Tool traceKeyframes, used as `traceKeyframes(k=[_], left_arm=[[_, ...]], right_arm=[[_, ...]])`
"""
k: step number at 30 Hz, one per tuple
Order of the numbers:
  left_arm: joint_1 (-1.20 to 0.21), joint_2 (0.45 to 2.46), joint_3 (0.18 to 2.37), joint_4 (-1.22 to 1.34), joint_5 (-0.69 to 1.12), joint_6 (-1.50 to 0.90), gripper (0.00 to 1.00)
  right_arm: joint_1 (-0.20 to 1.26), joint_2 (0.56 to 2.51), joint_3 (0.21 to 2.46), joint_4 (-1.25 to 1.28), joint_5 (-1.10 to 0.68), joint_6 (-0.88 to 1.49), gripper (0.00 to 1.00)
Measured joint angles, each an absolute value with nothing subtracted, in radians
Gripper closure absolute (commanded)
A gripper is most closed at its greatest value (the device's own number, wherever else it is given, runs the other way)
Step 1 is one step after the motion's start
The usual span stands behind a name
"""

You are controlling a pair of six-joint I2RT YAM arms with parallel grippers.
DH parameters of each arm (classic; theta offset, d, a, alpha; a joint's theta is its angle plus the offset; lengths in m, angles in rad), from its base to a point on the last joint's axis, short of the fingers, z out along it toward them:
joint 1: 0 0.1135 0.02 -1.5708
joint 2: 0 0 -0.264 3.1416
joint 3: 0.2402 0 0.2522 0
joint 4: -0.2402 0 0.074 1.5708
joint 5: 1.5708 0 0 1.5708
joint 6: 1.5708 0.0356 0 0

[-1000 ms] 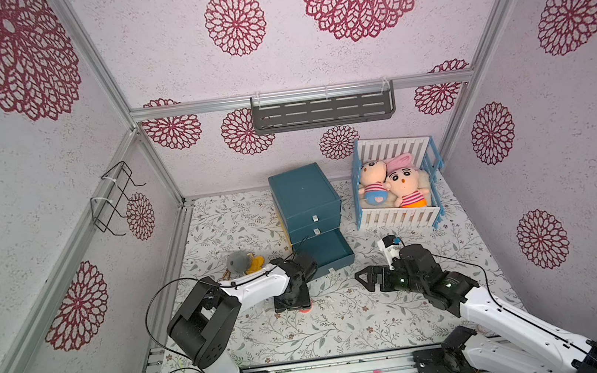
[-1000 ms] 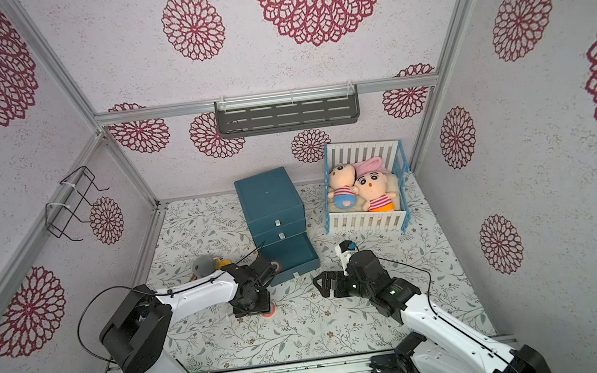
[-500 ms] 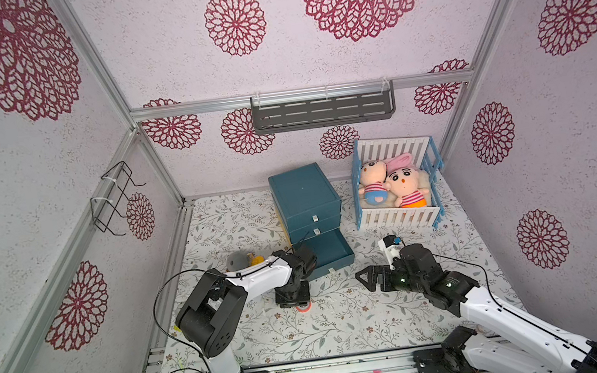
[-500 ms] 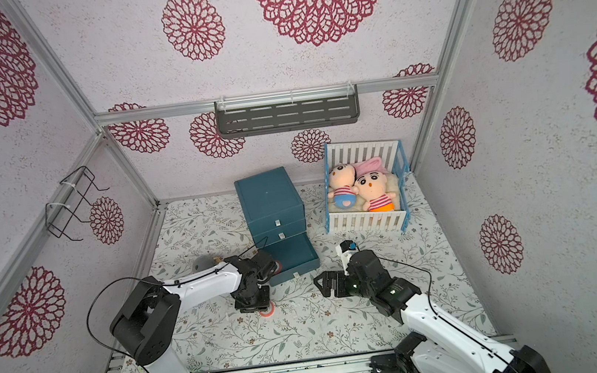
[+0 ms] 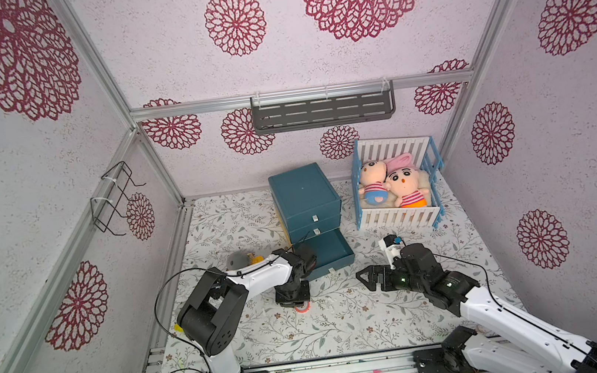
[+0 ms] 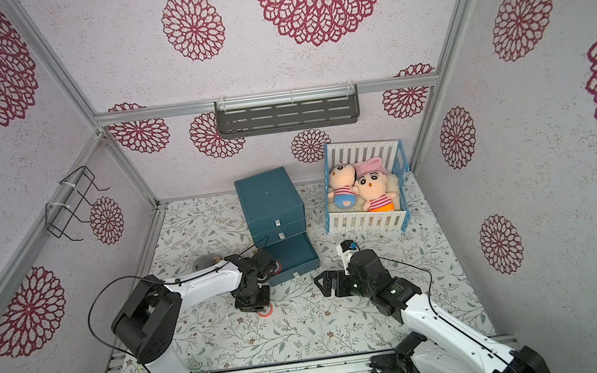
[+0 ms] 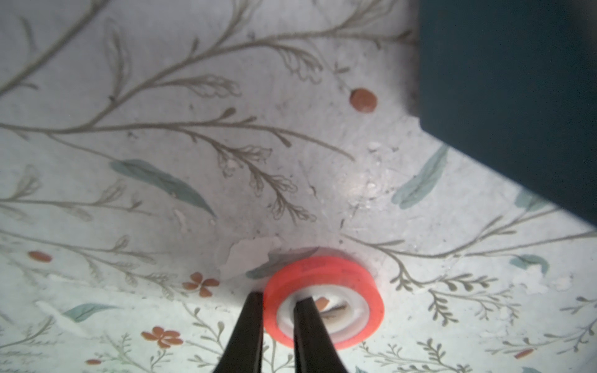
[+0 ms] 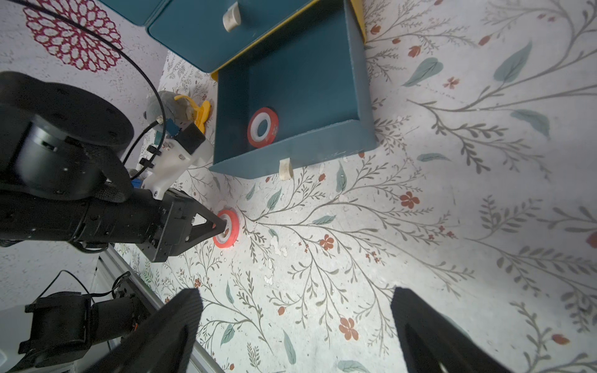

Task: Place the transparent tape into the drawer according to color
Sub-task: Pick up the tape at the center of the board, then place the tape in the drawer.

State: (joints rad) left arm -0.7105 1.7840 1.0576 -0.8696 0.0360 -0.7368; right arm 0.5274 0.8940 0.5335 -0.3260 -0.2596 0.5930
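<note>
A red-orange transparent tape [image 7: 355, 277] ring lies flat on the floral mat, in front of the open bottom drawer [image 5: 330, 253]. My left gripper [image 7: 279, 298] points down at it and is shut on its wall, one finger inside the hole and one outside. Both top views show this ring [image 5: 303, 308] [image 6: 265, 310] under the left gripper [image 8: 223, 227]. A second red-orange tape ring [image 8: 263, 127] lies inside the drawer [image 8: 355, 97]. My right gripper [image 8: 295, 295] hovers open over bare mat, to the right of the ring [image 8: 231, 231], holding nothing [image 5: 364, 278].
The teal drawer cabinet [image 5: 303, 194] stands at the back middle, its two upper drawers closed. A blue-and-white crib [image 5: 399, 217] with two dolls sits at the back right. A grey and yellow plush toy [image 5: 240, 259] lies left of the drawer, behind my left arm.
My left gripper's jaws have closed onto the wall of the red-orange ring, and the left arm's elbow has swung to the right. The right arm has stayed still.
</note>
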Motion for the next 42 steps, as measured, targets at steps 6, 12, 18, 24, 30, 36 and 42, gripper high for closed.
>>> traceKeyframes(k=[6, 12, 18, 24, 30, 36, 42], left_arm=[[-0.71, 1.766, 1.044, -0.867, 0.025, -0.751, 1.0], [-0.71, 1.724, 1.032, -0.908, -0.003, -0.764, 1.0], [-0.71, 1.64, 1.06, -0.95, -0.032, -0.778, 1.0], [-0.71, 1.595, 1.12, -0.976, -0.047, -0.79, 1.0], [-0.71, 1.594, 1.211, -0.981, -0.074, -0.798, 1.0], [-0.711, 1.594, 1.259, -0.933, -0.098, -0.825, 1.0], [-0.711, 1.608, 1.288, -0.853, -0.115, -0.857, 1.0]], right_arm=[[0.525, 0.884, 0.533, -0.324, -0.26, 0.594, 0.01], [0.525, 0.881, 0.533, -0.324, -0.26, 0.594, 0.01], [0.525, 0.87, 0.533, -0.324, -0.26, 0.594, 0.01], [0.525, 0.858, 0.533, -0.324, -0.26, 0.595, 0.01], [0.523, 0.849, 0.531, -0.325, -0.259, 0.595, 0.01], [0.522, 0.843, 0.531, -0.325, -0.259, 0.595, 0.01], [0.519, 0.83, 0.531, -0.325, -0.259, 0.596, 0.01]])
